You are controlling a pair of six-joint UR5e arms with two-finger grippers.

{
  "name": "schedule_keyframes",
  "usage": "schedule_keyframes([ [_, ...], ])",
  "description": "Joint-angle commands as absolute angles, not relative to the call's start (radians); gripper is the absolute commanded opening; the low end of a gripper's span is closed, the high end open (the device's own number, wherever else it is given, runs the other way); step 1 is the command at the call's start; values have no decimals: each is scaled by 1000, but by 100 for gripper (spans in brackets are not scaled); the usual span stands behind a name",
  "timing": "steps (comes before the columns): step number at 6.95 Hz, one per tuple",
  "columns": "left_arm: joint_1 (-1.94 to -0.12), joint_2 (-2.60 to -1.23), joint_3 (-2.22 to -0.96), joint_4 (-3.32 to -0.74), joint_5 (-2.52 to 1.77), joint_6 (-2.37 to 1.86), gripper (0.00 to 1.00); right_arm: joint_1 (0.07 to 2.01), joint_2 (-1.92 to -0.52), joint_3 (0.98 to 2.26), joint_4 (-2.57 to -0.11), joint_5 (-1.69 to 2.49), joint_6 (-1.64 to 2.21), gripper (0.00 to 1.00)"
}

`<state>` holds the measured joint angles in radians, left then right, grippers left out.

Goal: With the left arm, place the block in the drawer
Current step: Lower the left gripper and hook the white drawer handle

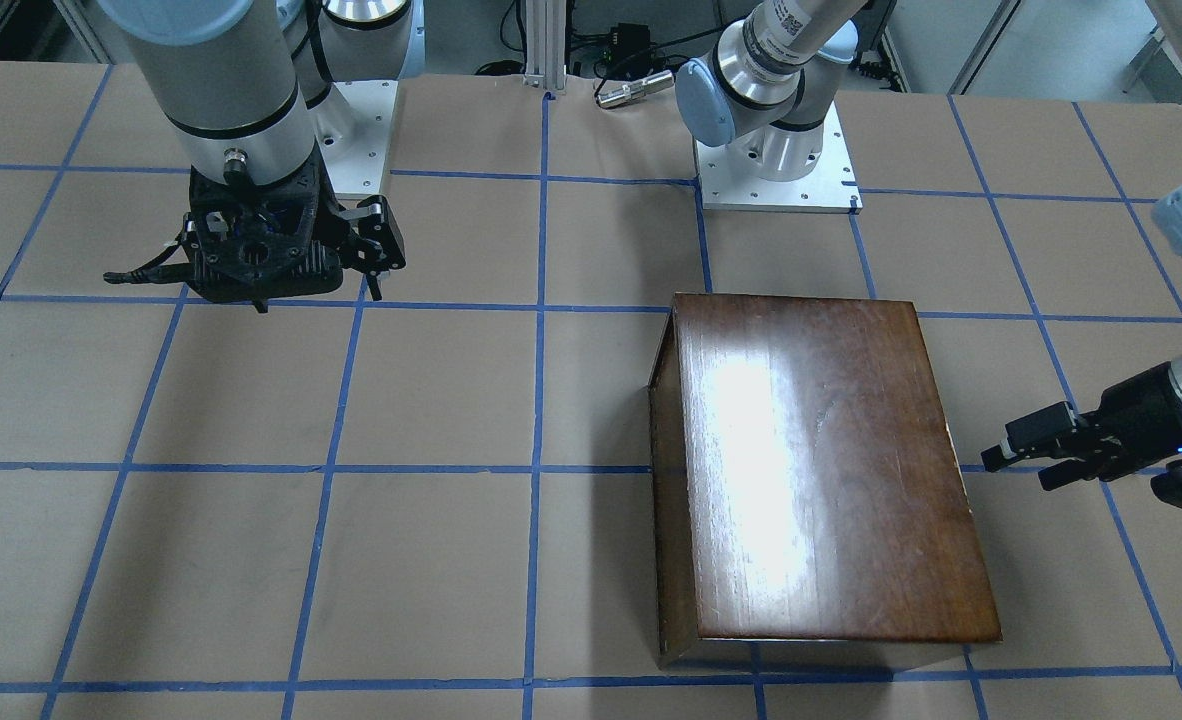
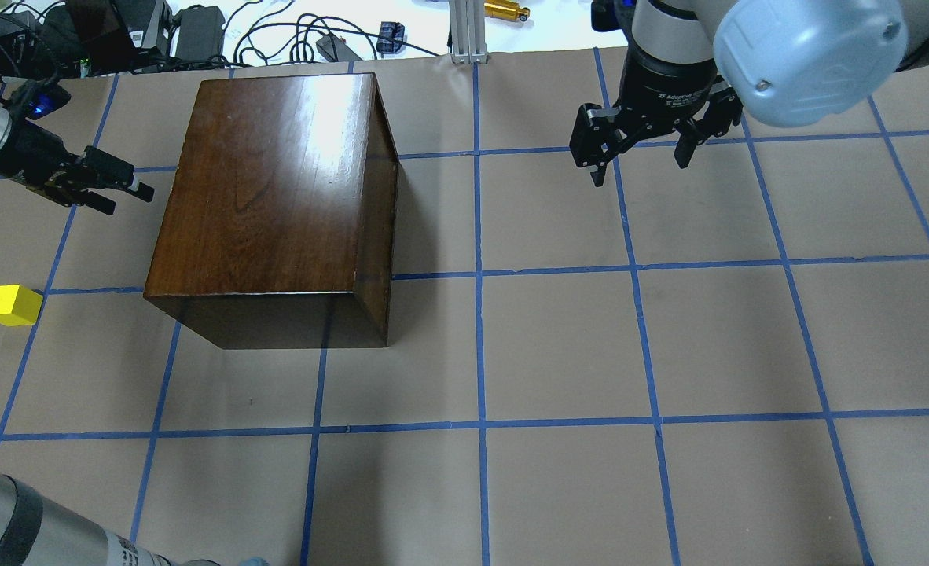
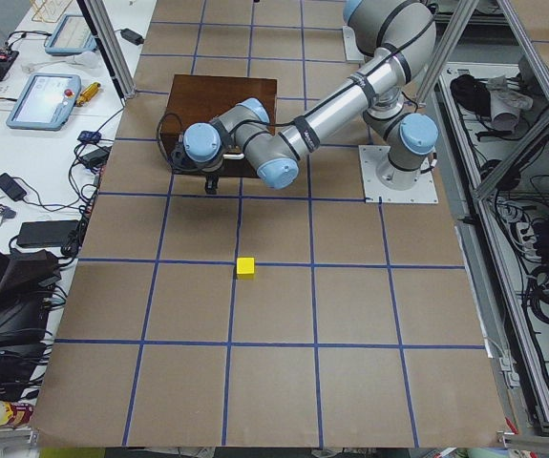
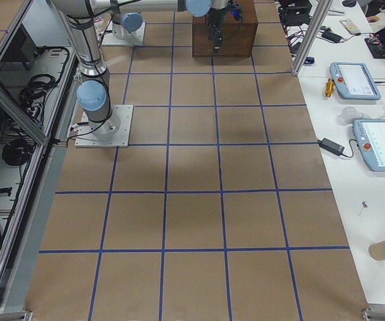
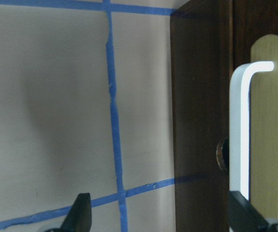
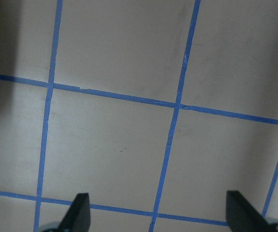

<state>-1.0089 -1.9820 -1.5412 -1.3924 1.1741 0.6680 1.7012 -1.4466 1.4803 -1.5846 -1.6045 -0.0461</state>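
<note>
The yellow block point(image 2: 11, 305) lies on the table near its left edge, apart from the wooden box point(image 2: 268, 189); it also shows in the exterior left view point(image 3: 245, 267). The drawer front point(image 5: 201, 121) with its brass handle point(image 5: 262, 135) sits flush in the box, shut. My left gripper point(image 2: 128, 200) is open and empty, level with the box's left face and a short gap from it; the block lies well to its near side. It also shows in the front-facing view point(image 1: 1019, 470). My right gripper point(image 2: 637, 169) is open and empty above bare table, right of the box.
Cables and power supplies point(image 2: 197, 31) crowd the table's far edge. The arm bases point(image 1: 776, 165) stand behind the box in the front-facing view. Blue tape lines grid the brown table point(image 2: 559, 354).
</note>
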Motion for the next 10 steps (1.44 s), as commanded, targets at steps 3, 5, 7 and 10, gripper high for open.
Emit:
schedule_keyframes([
  [3,-1048,-2008,-1543,-1391,1106,666,100,1701,-1447,1480,-1585,-1603,-46,100],
  [5,-1058,-2020,-1543,-1390,1108,667,100,1701,-1447,1480,-1585,-1605,-46,100],
  [7,-1057,-2036,-1537,-1379,1112,664,100,1701,-1447,1480,-1585,-1605,-48,100],
  [10,-1057,-2051,-1537,-1378,1114,661,100,1701,-1447,1480,-1585,-1605,-48,100],
])
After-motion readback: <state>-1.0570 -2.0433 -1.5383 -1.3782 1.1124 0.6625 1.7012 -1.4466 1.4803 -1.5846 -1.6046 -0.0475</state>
